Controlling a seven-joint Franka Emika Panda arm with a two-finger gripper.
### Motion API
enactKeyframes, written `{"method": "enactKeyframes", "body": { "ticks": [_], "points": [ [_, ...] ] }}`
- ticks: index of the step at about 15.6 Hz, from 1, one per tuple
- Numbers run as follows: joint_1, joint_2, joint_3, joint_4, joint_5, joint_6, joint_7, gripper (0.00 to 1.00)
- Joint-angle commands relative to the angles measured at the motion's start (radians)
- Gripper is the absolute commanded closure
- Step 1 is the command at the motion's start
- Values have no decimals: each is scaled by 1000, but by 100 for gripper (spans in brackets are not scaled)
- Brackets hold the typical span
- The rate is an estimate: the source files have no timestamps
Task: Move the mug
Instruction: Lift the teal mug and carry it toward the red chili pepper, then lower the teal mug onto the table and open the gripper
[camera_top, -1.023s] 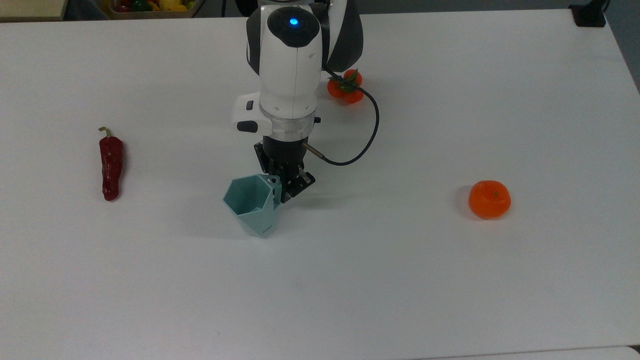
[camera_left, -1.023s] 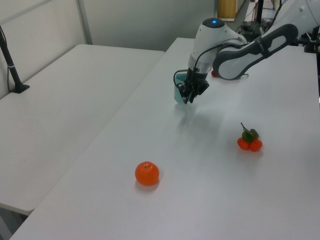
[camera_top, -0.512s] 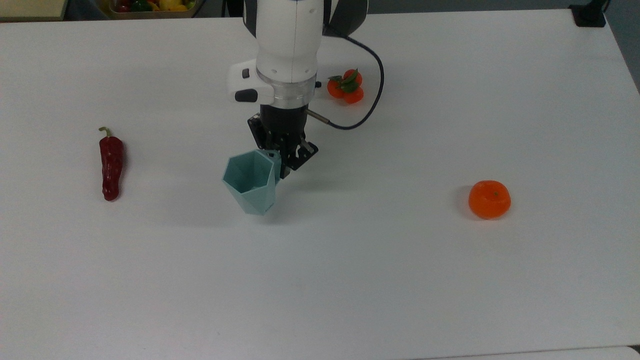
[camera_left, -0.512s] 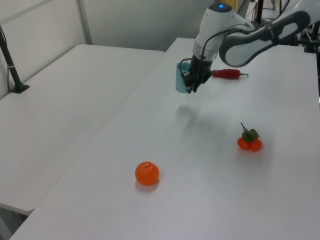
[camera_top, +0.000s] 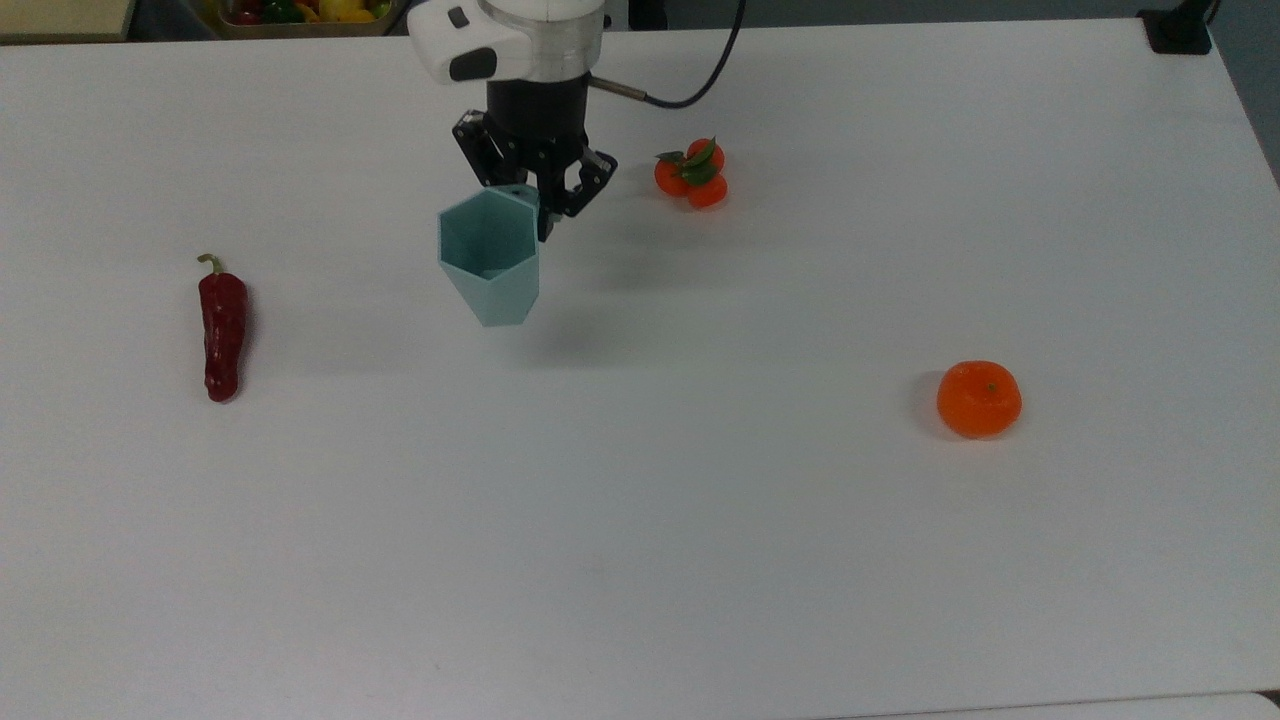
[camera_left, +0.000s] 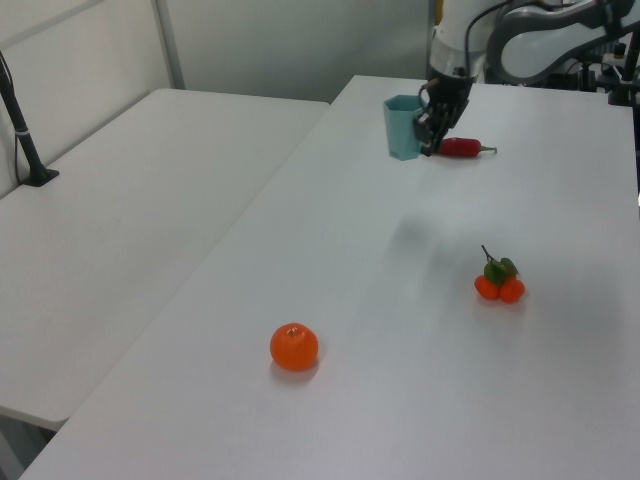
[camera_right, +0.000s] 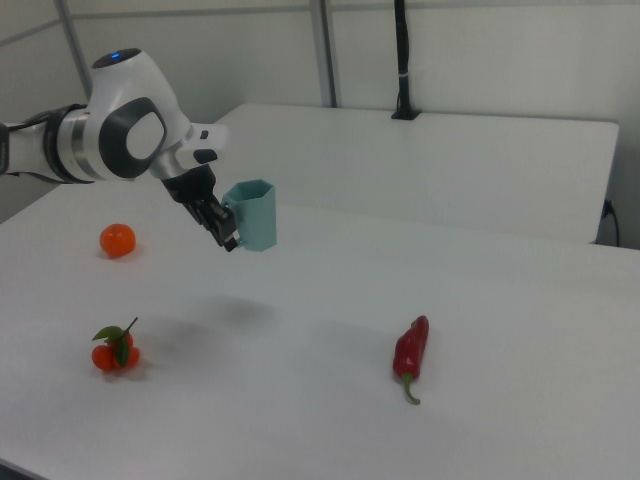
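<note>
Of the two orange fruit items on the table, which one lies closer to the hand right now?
The small cluster with green leaves, just to the top view's right of the hand holding the mug. The single round orange fruit sits far off toward the top view's right.

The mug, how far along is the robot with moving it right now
Done: the gripper is shut on the mug at its handle side and has it in the air, its shadow lying apart on the table. In hand: the mug hangs upright, between the red chili and the small orange cluster in the top view. Left: setting it down and letting go.
</note>
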Motion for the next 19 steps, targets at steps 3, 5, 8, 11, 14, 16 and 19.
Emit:
{"method": "enactKeyframes", "body": {
  "ticks": [3, 5, 8, 11, 14, 16, 19],
  "points": [
    [-60, -153, 8, -157, 80, -97, -374, 100],
    [-90, -176, 8, -193, 101, -114, -503, 100],
    [-138, -213, 7, -262, 127, -108, -665, 100],
    [-167, -216, 1, -311, 127, -97, -741, 100],
    [-195, -219, -7, -416, 127, -26, -789, 100],
    [-198, -217, -9, -475, 127, 28, -790, 100],
    [-210, -210, -9, -514, 127, 82, -783, 97]
  ]
}}
